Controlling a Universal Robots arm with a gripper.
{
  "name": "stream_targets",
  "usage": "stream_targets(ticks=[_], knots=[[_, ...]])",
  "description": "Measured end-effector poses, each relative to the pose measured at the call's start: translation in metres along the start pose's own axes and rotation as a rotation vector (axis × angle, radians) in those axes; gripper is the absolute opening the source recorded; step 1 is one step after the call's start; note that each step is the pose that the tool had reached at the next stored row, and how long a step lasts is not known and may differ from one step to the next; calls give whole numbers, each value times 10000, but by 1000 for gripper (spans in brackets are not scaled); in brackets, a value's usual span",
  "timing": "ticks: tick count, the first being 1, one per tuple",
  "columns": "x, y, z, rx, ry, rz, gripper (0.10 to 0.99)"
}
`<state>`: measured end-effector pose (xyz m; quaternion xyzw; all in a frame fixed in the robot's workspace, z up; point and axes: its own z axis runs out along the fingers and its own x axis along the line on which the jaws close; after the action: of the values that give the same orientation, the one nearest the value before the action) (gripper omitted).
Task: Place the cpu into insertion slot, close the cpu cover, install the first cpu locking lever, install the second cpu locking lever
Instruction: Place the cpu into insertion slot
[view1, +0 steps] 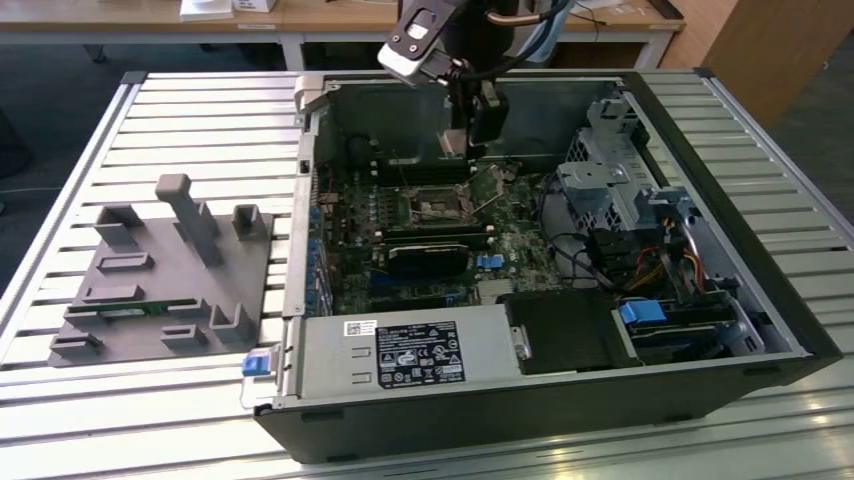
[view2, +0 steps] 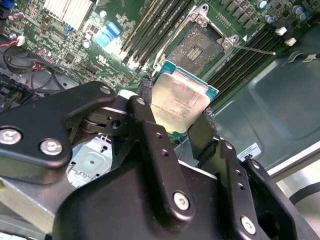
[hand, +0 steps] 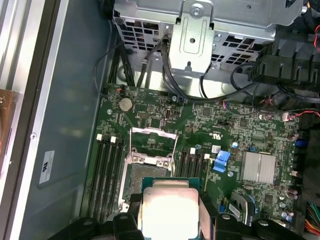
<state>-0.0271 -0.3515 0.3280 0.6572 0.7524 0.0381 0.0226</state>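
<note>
The cpu is pinched at two opposite edges between the black fingers of the pincer, with its silvery top turned toward both wrist cameras. It is held in the air above the board, near the slot and not yet seated in it. The slot's brownish pin field is left exposed. The cover is swung up and stands open at one edge of the slot. Black memory slots are seen on both sides of the slot. In the exterior view the pincer is seen inside the open case, near the slot. The case is laid on its side on a slatted surface. A grey fixture is set on the surface at the exterior view's left, apart from the case.
</note>
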Motion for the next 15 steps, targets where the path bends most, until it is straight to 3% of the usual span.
stream_targets(ticks=[15], knots=[[-1,-6,71,0,-1,18,537]])
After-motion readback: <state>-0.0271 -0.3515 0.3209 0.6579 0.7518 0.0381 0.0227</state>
